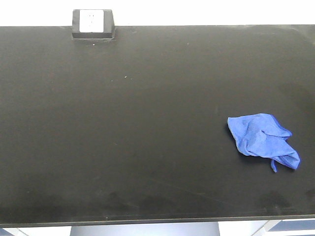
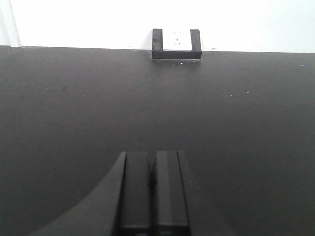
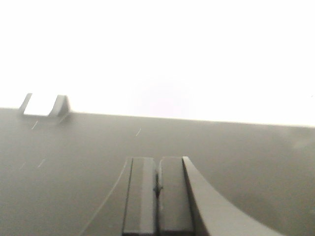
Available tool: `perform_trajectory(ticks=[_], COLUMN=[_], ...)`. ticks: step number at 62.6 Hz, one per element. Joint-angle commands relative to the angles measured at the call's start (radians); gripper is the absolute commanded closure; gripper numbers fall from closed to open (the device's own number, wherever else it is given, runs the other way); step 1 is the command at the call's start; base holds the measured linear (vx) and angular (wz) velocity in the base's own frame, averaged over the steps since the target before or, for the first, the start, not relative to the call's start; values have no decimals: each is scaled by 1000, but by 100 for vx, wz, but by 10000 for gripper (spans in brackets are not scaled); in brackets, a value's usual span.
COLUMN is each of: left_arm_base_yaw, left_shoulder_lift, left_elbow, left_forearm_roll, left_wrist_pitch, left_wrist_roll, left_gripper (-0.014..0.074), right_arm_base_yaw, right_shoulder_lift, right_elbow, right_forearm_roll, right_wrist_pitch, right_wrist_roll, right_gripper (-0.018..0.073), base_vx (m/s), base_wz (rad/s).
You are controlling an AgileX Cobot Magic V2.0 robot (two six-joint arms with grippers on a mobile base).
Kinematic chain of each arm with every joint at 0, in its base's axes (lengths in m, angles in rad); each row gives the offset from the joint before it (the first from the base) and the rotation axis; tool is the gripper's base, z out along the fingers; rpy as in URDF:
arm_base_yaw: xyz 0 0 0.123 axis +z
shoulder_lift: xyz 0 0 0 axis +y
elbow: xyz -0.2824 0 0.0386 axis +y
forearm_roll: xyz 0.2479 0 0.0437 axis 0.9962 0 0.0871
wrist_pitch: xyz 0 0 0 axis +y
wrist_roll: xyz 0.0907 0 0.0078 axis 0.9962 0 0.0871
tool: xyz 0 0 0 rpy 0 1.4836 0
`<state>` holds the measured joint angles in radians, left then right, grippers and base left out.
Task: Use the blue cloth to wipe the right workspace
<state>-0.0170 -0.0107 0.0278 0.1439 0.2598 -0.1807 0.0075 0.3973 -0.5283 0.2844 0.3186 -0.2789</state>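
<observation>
Cloth: blue cloth [image 1: 263,141] lies crumpled on my counter [image 1: 123,123], right side, toward the near edge.
Left pincer [image 2: 153,182]: pressed together, empty, facing the outlet box [image 2: 176,44].
Right pincer [image 3: 158,189]: pressed together, empty; cloth outside its view.

Soft, crumpled blue cloth [image 1: 262,139] with a fuzzy weave, smooth matt black surface [image 1: 123,137] with faint smudges, dark plastic box [image 1: 93,24] with white front
</observation>
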Motion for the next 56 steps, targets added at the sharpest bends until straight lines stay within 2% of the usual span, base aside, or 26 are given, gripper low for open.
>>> perform_trajectory(ticks=[1, 11, 22, 37, 56], left_arm_base_yaw=[-5, -5, -5, -5, -5], left_shoulder_lift=[-16, -16, -16, -16, -16], left_elbow=[30, 30, 30, 30, 30], left_forearm_roll=[1, 1, 1, 1, 1], left_wrist_pitch=[-80, -80, -80, -80, -80], left_wrist_roll=[-8, -8, -8, -8, -8], left_gripper=[602, 602, 602, 602, 602], right_arm_base_yaw=[-5, -5, -5, -1, -1], right_shoulder_lift=[-2, 0, 0, 0, 0], right_elbow=[44, 111, 147, 162, 162], right_forearm_roll=[-5, 1, 36, 35, 33], right_wrist_pitch=[-196, -217, -134, -83, -106], right_wrist_roll=[-9, -8, 2, 2, -3], right_gripper=[570, 567, 567, 567, 567], base_vx=[0, 0, 0, 0, 0], base_wz=[0, 0, 0, 0, 0])
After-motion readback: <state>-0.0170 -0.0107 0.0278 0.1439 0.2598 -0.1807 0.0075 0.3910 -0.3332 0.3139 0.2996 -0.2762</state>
